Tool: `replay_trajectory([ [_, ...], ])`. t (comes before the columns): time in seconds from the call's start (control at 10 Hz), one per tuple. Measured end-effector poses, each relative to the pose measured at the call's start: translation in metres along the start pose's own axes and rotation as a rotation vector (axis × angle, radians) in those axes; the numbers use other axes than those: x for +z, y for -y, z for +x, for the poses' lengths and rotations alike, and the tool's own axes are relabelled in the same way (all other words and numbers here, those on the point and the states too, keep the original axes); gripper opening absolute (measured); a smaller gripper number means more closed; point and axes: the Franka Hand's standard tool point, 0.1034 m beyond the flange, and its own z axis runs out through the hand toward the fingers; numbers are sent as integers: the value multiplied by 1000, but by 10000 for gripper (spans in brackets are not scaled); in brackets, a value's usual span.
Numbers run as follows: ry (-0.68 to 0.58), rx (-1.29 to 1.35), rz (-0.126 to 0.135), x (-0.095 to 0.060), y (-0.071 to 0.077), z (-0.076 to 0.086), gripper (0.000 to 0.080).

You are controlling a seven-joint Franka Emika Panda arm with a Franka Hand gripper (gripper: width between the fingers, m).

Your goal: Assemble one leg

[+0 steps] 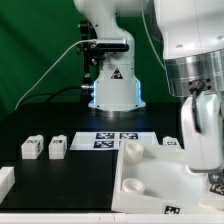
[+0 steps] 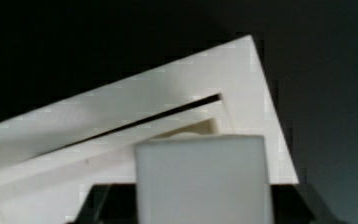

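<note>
**Q:** Gripper point(image 2: 197, 203): how is its state to be read, and what is held?

**A:** The jaws are shown partly closed, with a white block clamped between the two dark fingers point(image 2: 101, 205). This block is taken to be the leg point(image 2: 197, 170). Its marker tag is not seen in the wrist view.

**Q:** Where is the leg placed?

**A:** It is held between the jaws. A corner of the large square tray-like piece point(image 2: 176, 90) is seen just beyond it, and the two are touching. Three spare legs point(image 1: 32, 148) point(image 1: 57, 147) are seen well apart from the gripper, past the tray-like piece and the marker board point(image 1: 115, 138).

**Q:** How is the leg expected to handle?

**A:** It is judged light, rigid and smooth, so slipping or twisting is possible. A hold across two flat opposite faces, near mid-height, is advised, so that the end to be seated is left free.
</note>
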Motion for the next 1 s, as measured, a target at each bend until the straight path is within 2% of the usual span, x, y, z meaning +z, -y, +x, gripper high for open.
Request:
replay_trajectory([
  [0.3,-15,43,2,0,-1,4,298],
  [0.5,-16,33,1,1,-2,3,544],
  [0.6,-16,30,1,1,-2,3,544],
  [0.7,-13,28,8,0,-3,2,627],
  [0.8,-8,25,21,-3,-8,-1,643],
  [1.0,20,32,29,-18,-9,-11,648],
])
